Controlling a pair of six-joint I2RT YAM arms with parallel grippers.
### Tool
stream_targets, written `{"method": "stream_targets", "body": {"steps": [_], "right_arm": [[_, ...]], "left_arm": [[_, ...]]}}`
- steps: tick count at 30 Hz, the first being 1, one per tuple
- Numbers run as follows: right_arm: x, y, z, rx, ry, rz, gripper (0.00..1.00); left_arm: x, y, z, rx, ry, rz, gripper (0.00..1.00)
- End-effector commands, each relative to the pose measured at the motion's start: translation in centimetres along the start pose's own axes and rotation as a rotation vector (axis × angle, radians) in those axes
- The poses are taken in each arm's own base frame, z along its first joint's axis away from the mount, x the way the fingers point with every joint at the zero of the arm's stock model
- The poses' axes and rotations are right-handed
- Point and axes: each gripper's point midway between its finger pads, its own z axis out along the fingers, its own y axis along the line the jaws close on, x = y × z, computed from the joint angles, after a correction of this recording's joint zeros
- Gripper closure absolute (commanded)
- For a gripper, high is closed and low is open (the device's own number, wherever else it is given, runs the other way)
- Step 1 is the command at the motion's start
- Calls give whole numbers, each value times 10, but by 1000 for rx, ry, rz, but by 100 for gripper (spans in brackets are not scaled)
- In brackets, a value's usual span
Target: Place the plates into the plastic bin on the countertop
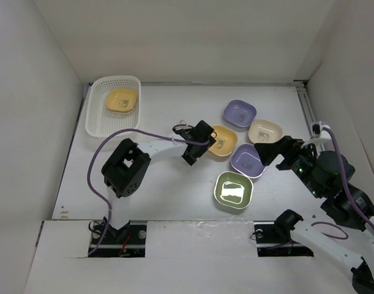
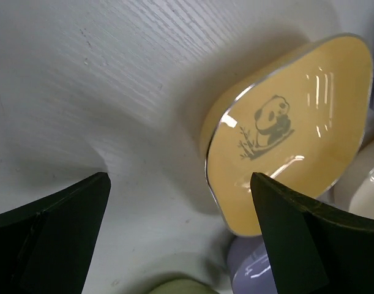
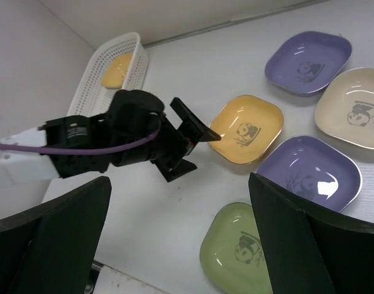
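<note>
The white mesh plastic bin (image 1: 93, 116) stands at the back left of the countertop (image 1: 168, 184) with one yellow plate (image 1: 122, 100) inside. Five plates lie right of centre: yellow (image 1: 224, 142), two lavender (image 1: 239, 113) (image 1: 246, 160), cream (image 1: 264, 131) and green (image 1: 233, 190). My left gripper (image 1: 201, 147) is open at the yellow plate's (image 2: 291, 135) left edge, one finger (image 2: 309, 245) over its rim. My right gripper (image 1: 267, 152) is open and raised above the cluster, holding nothing; below it lies the near lavender plate (image 3: 309, 171).
White walls close in the countertop on the left, back and right. A purple cable (image 1: 95, 165) loops from the left arm. The right arm's body (image 1: 327, 177) sits by the right wall. The bin (image 3: 135, 58) lies behind the left arm in the right wrist view.
</note>
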Motion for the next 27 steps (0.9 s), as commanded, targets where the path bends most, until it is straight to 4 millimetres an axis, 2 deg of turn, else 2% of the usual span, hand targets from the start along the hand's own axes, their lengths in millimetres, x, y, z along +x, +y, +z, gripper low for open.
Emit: {"method": "stream_targets", "body": {"steps": [1, 5, 6, 8, 11, 12, 13, 15, 16, 18, 20, 21, 24, 25, 27], "right_arm": [[-6, 8, -3, -41, -23, 20, 0], [-1, 12, -6, -77, -11, 22, 0], [0, 13, -6, -86, -5, 21, 0], [4, 15, -8, -110, -3, 23, 0], [5, 16, -9, -124, -5, 25, 0], [5, 16, -9, -124, -5, 25, 0], [4, 14, -9, -115, -10, 25, 0], [0, 16, -11, -120, -20, 19, 0], [0, 16, -11, -120, -20, 19, 0], [-3, 17, -12, -125, -27, 21, 0], [-3, 17, -12, -125, -27, 21, 0], [-3, 17, -12, -125, -27, 21, 0], [-3, 17, -12, -125, -27, 21, 0], [-3, 17, -12, -125, -27, 21, 0], [0, 16, -11, -120, -20, 19, 0]], "left_arm": [[-11, -15, 5, 2, -43, -67, 1], [-14, -20, 18, -10, -59, -106, 4], [-21, -18, 22, -26, -74, -113, 5], [-25, -15, 27, -49, -78, -126, 13], [-33, -9, 35, -88, -86, -143, 35], [-32, -7, 38, -96, -86, -141, 53], [-31, -7, 38, -96, -77, -141, 55], [-29, -4, 41, -105, -75, -129, 66], [-32, 0, 46, -116, -79, -134, 75], [-33, 4, 50, -129, -72, -130, 81], [-34, 12, 53, -162, -52, -125, 100], [-38, 13, 55, -173, -54, -120, 100], [-68, 19, 46, -195, -121, -133, 100], [-89, 11, 36, -165, -153, -156, 100], [-118, 5, 23, -146, -217, -145, 100]]}}
